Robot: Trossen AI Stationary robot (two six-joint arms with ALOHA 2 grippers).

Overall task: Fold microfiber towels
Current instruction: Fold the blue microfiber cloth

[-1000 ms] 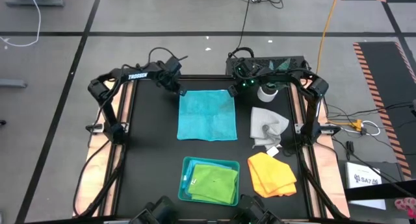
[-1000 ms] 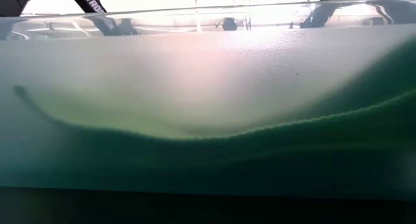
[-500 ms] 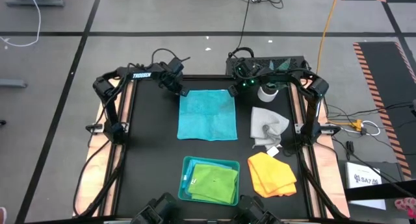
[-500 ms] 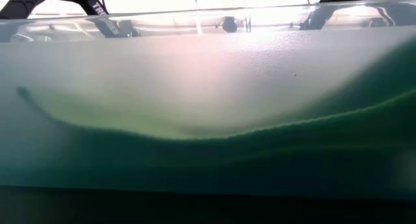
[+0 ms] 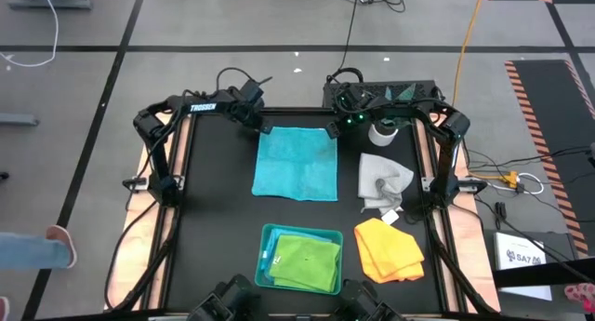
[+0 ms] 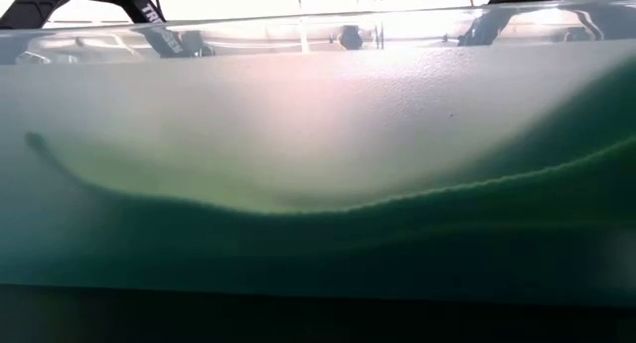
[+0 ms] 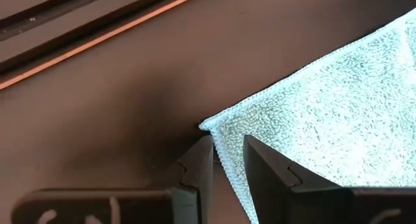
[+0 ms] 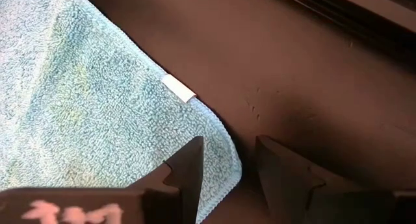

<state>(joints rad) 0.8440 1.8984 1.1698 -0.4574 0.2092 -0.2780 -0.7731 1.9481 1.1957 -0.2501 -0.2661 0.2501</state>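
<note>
Your turquoise towel [image 5: 297, 163] lies spread flat on the black table [image 5: 218, 200], in its far middle part. Both arms sit at its far corners.

The left gripper [image 7: 227, 169] is down at the towel's far left corner. Its fingers [image 7: 198, 169] stand slightly apart, with the towel's hemmed edge running into the gap between them; you can see a sliver of space on either side, so they are not clamped on the cloth.

The right gripper [image 8: 229, 169] is at the far right corner. Its fingers [image 8: 279, 169] are open, and the rounded corner of the towel reaches into the gap between them. A small white label [image 8: 178, 87] sits on the towel's edge just beyond that corner.

On the right side of the table you have a pale grey towel [image 5: 383, 181] lying rumpled, and nearer the front a yellow-orange towel [image 5: 389, 249] loosely folded just beside it. The lime green towel [image 5: 306, 262] rests folded in the teal tray [image 5: 267, 242] at front centre.

The low view is filled by the tray's translucent wall [image 6: 318, 164], with the green cloth showing dimly through it. A person's foot [image 5: 58, 237] shows on the floor at the left.
</note>
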